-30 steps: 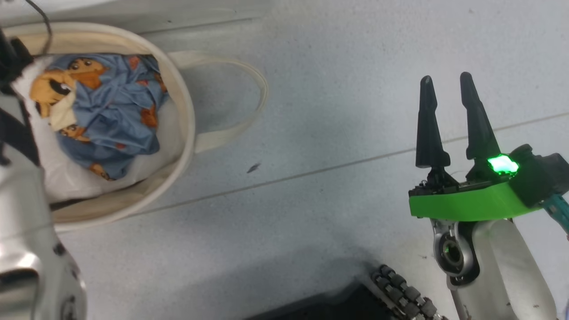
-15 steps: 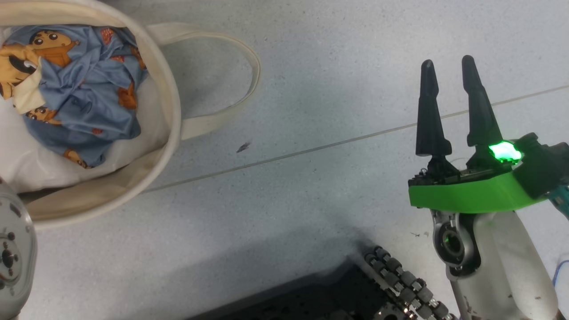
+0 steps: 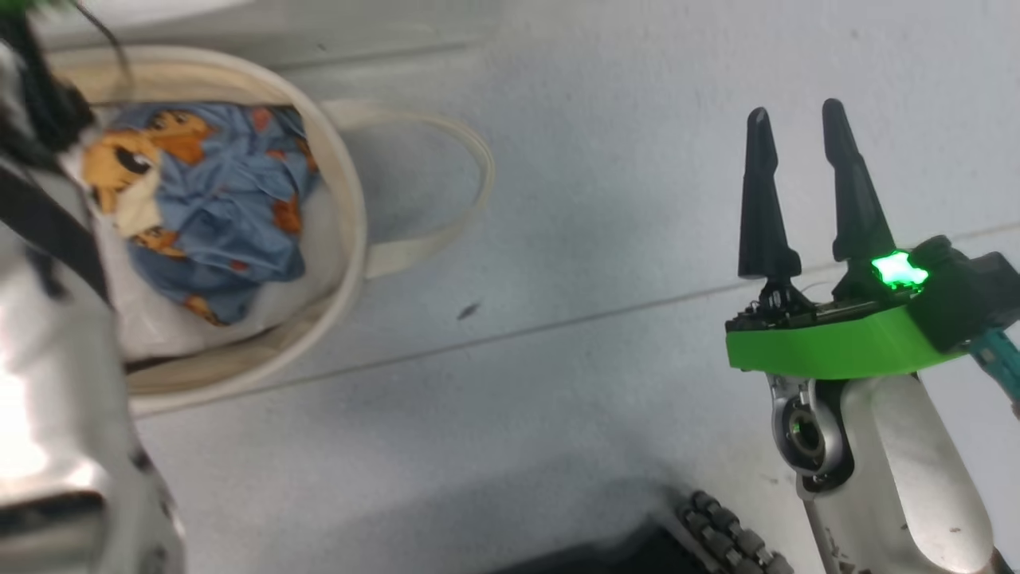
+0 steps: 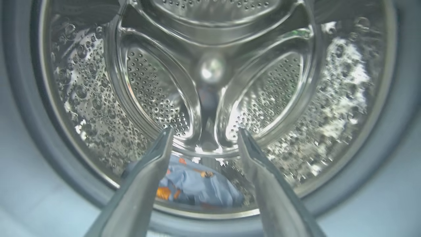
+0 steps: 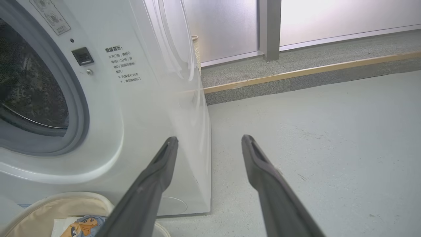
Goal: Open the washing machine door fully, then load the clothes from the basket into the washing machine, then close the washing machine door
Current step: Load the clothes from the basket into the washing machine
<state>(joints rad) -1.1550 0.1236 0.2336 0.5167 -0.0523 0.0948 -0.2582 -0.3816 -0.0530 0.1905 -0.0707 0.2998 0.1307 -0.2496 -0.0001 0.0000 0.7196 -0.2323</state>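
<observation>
Open grey floor (image 5: 312, 131) stretches beside the washing machine (image 5: 141, 108). The right gripper (image 5: 209, 137) hangs over it, jaws apart and empty. The cream basket (image 3: 351, 223) sits at the machine's foot and holds a light-blue bear-print garment (image 3: 223, 215). The left wrist view looks inside the machine's steel drum (image 4: 98, 108). There the left gripper (image 4: 204, 131) has its jaws apart, and another blue bear-print garment (image 4: 197, 187) lies on the drum's bottom.
</observation>
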